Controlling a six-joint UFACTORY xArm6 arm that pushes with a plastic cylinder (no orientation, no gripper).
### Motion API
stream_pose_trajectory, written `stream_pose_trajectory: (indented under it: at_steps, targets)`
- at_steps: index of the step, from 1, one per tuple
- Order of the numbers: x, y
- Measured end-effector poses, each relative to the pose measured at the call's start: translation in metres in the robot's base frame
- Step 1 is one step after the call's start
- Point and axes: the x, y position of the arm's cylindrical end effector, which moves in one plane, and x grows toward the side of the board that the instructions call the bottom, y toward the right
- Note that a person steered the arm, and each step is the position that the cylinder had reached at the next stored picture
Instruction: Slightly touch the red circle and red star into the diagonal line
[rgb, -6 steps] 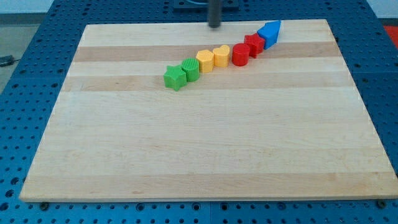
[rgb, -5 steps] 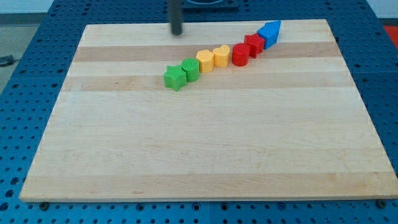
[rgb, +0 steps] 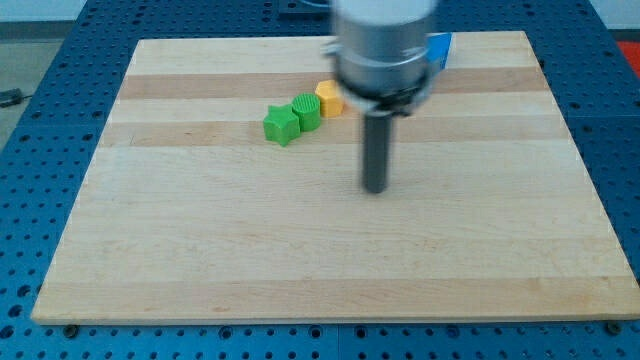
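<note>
**Tip held below the row, red blocks hidden**

My tip (rgb: 375, 188) is seen on the bare desk (rgb: 200, 260), below the diagonal row and well apart from every visible block. No jaws are fitted; only a plain rod is carried.

The red circle and red star cannot be seen: they are hidden by the arm's blurred body. Only the green star (rgb: 281, 124), the ridged green block (rgb: 306, 110), part of a yellow block (rgb: 327, 97) and a corner of the blue block (rgb: 439, 46) are shown.

The red blocks are judged to be small, light, stiff and easily slid. A gentle nudge on a flat side face, aimed through the centre, is advised, as neighbours could otherwise be scattered.
</note>
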Motion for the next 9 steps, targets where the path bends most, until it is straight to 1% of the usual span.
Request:
stream_pose_trajectory:
  at_steps: [1, 2, 4, 9]
  targets:
    - [-0.058, 0.034]
    - [-0.084, 0.034]
    - [-0.114, 0.034]
    - [-0.118, 0.007]
